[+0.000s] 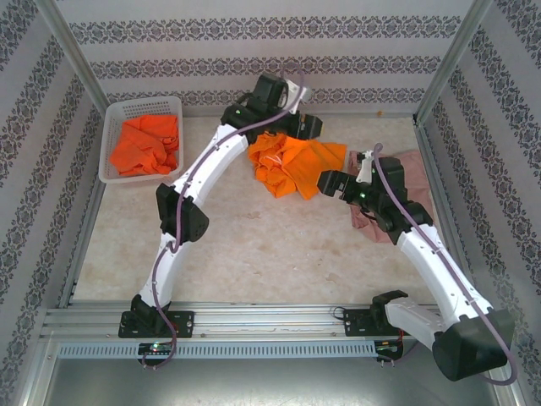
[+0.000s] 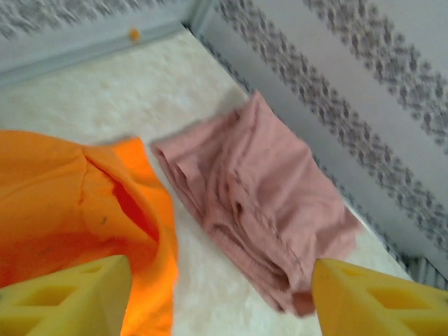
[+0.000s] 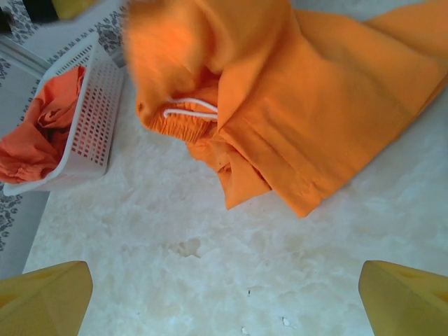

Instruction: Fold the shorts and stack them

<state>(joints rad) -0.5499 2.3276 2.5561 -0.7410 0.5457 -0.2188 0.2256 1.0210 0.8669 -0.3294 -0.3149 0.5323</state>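
Brackets rumpled bright orange cloth shorts (image 1: 292, 165) on the bench (image 1: 254, 245) with left claw (image 2: 224, 297) and right claw (image 3: 224, 301) both spread, apparently readying a fold beside dusty pink cloth shorts (image 2: 259, 203) seemingly starting the stack.

Your counter (image 1: 279, 254) is pale and marbled, with a faint stain mid-surface. A white perforated basket (image 1: 106, 150) sits in its far left corner, close to the patterned wall (image 1: 254, 51). A metal rail (image 1: 270, 320) runs along your near edge. There's a tiny orange speck (image 1: 382, 112) far right, by the wall.
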